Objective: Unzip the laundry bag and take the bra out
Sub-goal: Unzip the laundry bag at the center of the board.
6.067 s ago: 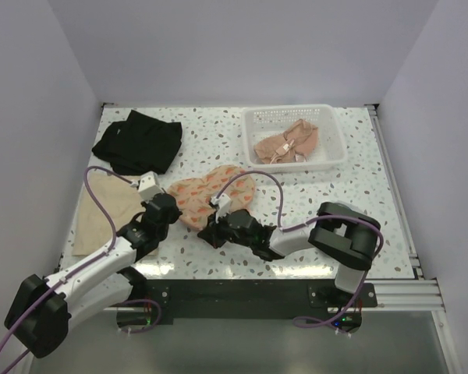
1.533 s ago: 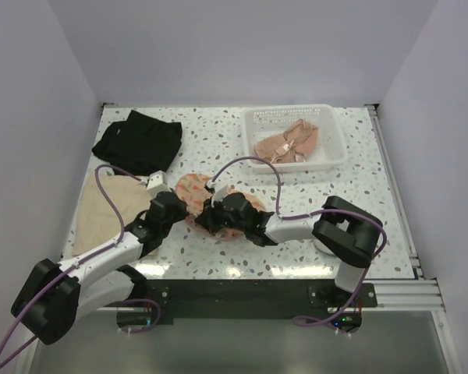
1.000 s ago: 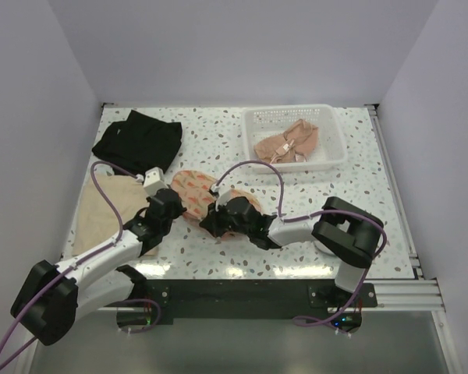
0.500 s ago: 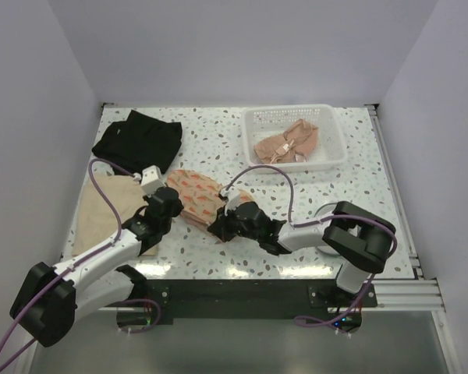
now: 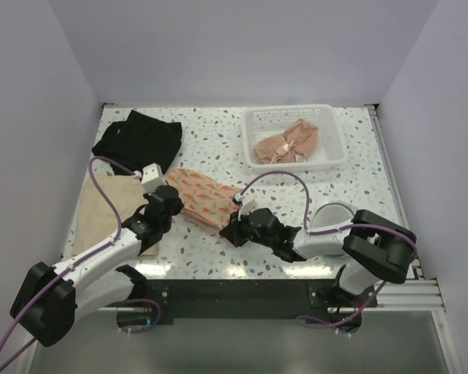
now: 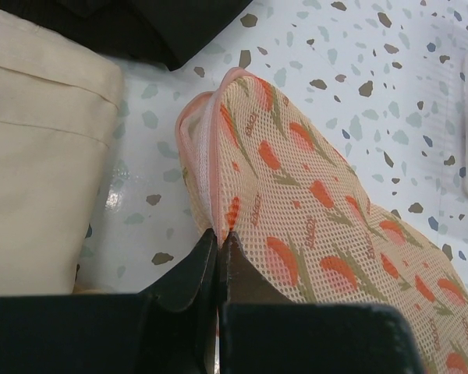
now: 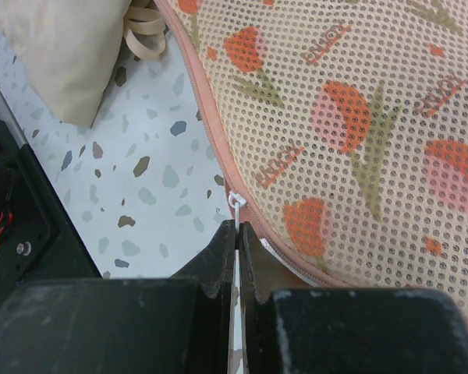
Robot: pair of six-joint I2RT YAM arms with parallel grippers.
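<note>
Laundry bag's near edge held up off table [image 5: 218,140] btwn both arms. L gripper [image 6: 218,238] pinched shut on bag's pink edge seam; R gripper [image 7: 239,232] clamped tight on white zipper pull [image 7: 235,202] at bag's near edge.

Perforated mesh cloth laundry bag [image 7: 359,117], glossy speckled table [image 6: 359,47], matt beige cloth [image 6: 39,156], plastic basket [image 5: 288,115]
</note>
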